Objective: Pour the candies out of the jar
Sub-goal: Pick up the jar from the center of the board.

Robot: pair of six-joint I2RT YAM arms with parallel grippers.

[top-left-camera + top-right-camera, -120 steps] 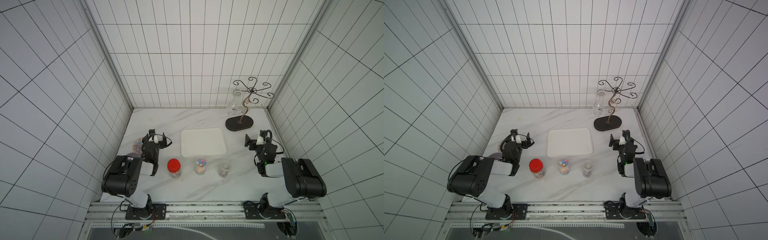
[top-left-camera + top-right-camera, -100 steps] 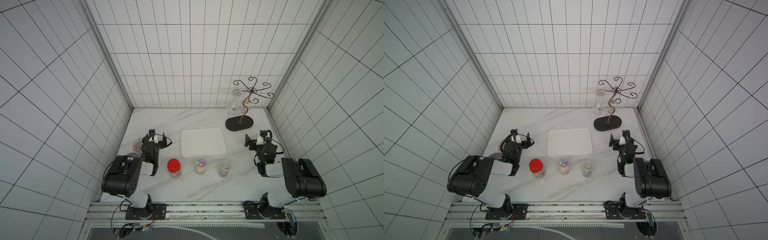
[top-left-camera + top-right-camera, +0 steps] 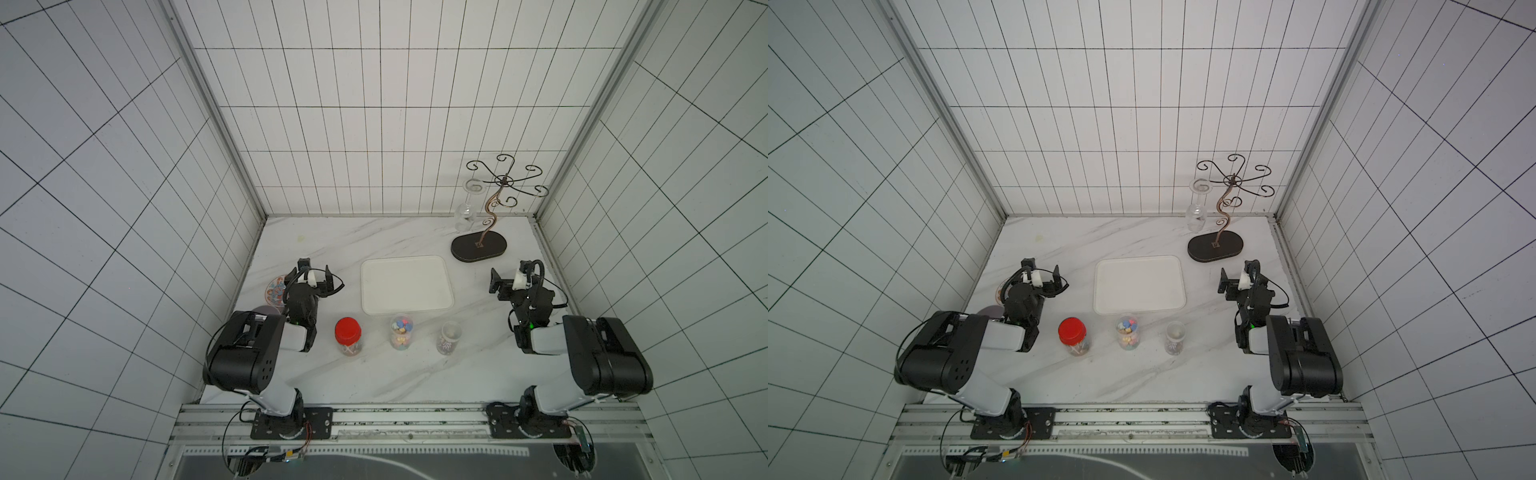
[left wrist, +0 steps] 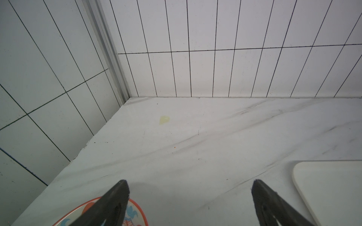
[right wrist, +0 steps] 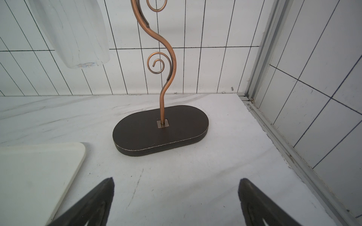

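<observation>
Three clear jars stand in a row in front of the white tray in both top views. The left jar has a red lid. The middle jar has no lid and holds pastel candies. The small right jar has no lid and holds tiny candies. My left gripper is open and empty, left of the tray. My right gripper is open and empty, right of the tray. Neither touches a jar.
A patterned round dish lies under my left gripper, with a grey disc nearer the arm. At the back right stands a curled metal stand with a glass hanging from it. Tiled walls close three sides.
</observation>
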